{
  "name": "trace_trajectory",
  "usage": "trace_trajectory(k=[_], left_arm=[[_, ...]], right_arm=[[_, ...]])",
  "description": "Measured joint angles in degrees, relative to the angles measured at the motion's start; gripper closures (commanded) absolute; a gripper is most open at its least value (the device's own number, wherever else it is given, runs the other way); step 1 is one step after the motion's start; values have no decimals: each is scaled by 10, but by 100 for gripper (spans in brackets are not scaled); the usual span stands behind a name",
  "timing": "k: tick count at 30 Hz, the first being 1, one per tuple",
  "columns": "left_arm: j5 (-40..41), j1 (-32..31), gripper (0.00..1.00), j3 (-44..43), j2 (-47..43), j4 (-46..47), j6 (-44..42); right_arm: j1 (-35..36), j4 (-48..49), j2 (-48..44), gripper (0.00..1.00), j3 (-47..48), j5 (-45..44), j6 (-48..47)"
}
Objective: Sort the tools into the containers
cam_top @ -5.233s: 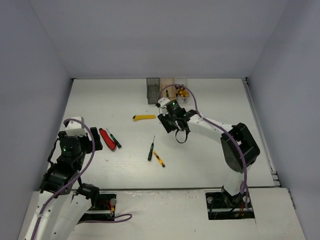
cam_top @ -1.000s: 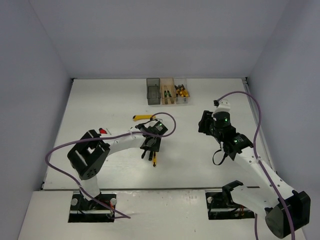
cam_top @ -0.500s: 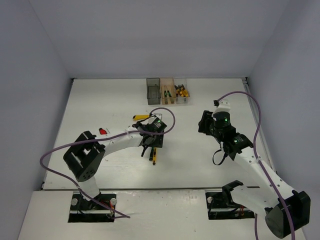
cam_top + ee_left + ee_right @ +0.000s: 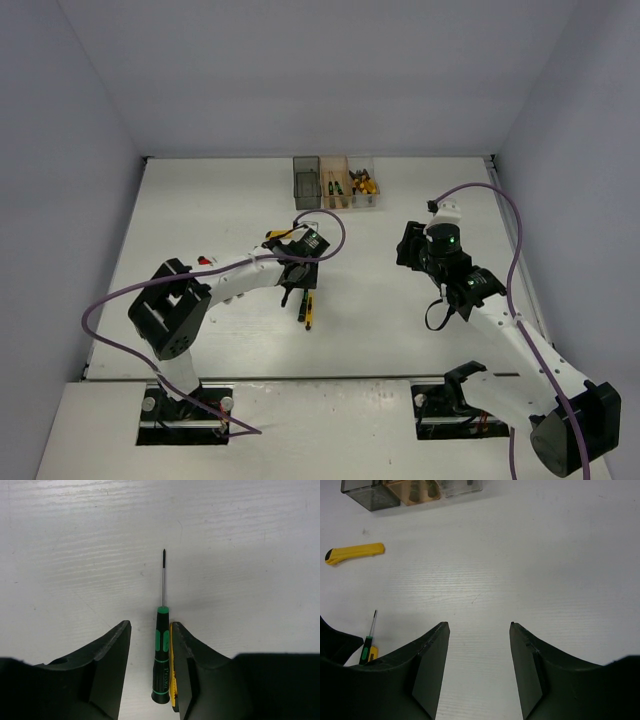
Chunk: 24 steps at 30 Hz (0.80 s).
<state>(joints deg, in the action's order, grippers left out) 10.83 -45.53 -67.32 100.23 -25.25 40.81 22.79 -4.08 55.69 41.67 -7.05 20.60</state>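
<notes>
1. The left claw (image 4: 150,627) is held part open over the table (image 4: 240,555), and nothing is pinched by it.
2. A black-green screwdriver (image 4: 161,665) lies flat in the gap between its fingers (image 4: 107,655), with the thin shaft pointing away from the wrist.
3. A yellow utility knife lies along that handle, pressed between it and the finger on the right of the wrist view.
4. Whether the fingertips touch the table cannot be told.
5. In the top view the screwdriver and this knife are seen just below the left claw, near the middle of the table.
6. The right claw (image 4: 479,625) is part open and empty, held above bare table well to the right of the screwdriver and this knife.
7. Another yellow utility knife (image 4: 355,553) lies flat beyond the left claw, towards the bins.
8. A red-handled cutter (image 4: 204,262) is partly hidden by the left arm, near the table's left side.
9. Three bins stand side by side at the far edge: a smoky grey bin (image 4: 306,182), an orange-tinted bin (image 4: 335,186) and a clear bin (image 4: 364,186).
10. Thin screwdrivers are seen in the orange-tinted bin, and orange-yellow pliers (image 4: 365,183) in the clear bin.
</notes>
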Motion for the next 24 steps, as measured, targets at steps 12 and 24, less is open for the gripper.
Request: trace_trajectory(k=[12,24], left_arm=[[-13,2,65,-23,57,-9,7],[-24,2,61,14,-31,-30,14]], right_arm=[[0,0,0,51,0,0,0],[0,0,1,51,-1,0,0]])
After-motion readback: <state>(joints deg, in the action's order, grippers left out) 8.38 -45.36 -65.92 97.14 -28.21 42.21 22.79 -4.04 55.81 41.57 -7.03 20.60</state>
